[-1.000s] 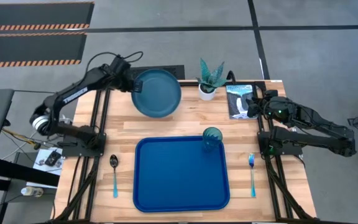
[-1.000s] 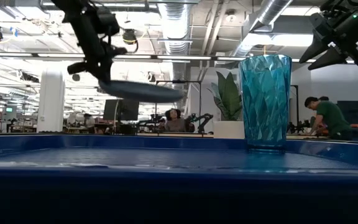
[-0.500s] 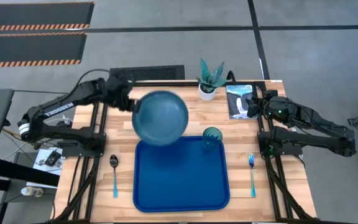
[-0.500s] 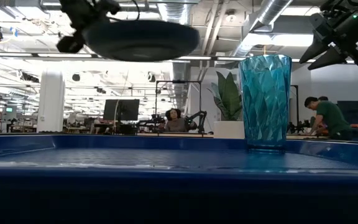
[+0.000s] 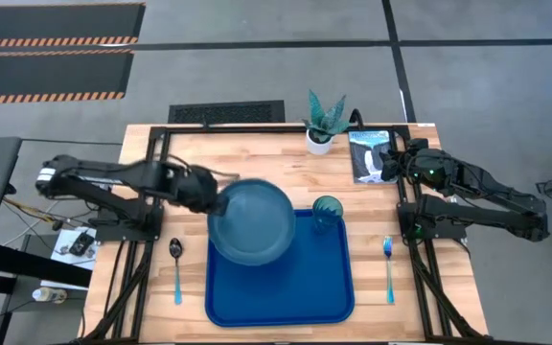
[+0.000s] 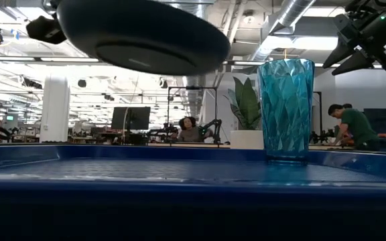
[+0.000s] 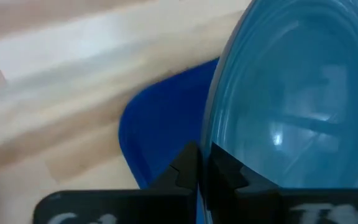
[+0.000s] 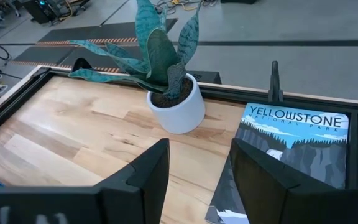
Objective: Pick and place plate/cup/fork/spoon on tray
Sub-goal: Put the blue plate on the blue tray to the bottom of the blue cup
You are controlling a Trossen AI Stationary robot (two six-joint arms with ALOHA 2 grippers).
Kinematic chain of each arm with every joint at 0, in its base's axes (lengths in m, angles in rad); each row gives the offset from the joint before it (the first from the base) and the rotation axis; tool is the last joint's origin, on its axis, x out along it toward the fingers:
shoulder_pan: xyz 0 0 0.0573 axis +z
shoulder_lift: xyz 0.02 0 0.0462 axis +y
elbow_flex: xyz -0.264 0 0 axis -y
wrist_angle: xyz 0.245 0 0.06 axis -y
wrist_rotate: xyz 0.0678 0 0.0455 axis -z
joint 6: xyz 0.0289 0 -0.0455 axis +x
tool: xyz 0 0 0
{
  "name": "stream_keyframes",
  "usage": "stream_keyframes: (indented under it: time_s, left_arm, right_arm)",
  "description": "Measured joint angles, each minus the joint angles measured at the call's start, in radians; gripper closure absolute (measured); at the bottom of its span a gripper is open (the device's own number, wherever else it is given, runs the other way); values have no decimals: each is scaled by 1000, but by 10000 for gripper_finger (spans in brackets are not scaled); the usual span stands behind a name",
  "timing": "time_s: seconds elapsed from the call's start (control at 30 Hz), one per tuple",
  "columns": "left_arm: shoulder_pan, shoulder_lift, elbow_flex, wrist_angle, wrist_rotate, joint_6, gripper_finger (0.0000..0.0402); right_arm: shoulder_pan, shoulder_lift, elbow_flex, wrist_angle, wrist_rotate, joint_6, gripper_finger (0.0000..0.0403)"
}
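We see left gripper (image 5: 206,195) clamped on plate (image 5: 251,221) rim, plate held in air over tray (image 5: 286,287) back-left corner — corner hidden beneath it. Low view cuts off most of gripper; plate underside shows. Half a second ago plate hung nearer table's back edge — now farther over tray. Cup (image 5: 328,213) upright in tray's back-right corner. Spoon (image 5: 176,268) left of tray, fork (image 5: 388,266) right. Right gripper (image 8: 195,163) spread, empty, near plant (image 8: 160,68) and book (image 8: 289,147).
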Motion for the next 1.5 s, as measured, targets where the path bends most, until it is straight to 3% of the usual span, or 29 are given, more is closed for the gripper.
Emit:
stream_keyframes:
  time_s: [0.23,0.53,1.07,1.5]
  left_arm:
    - [-153,173,0,132,-1,-212,401]
    - [-245,339,1,249,78,-330,401]
    - [-257,528,2,579,82,-366,401]
    - [-251,673,136,589,38,-314,401]
  right_arm:
    - [0,0,0,0,-1,0,210]
    - [0,0,0,-1,-4,0,213]
    - [0,0,0,-1,-29,-2,215]
    - [0,0,0,-9,-30,-1,218]
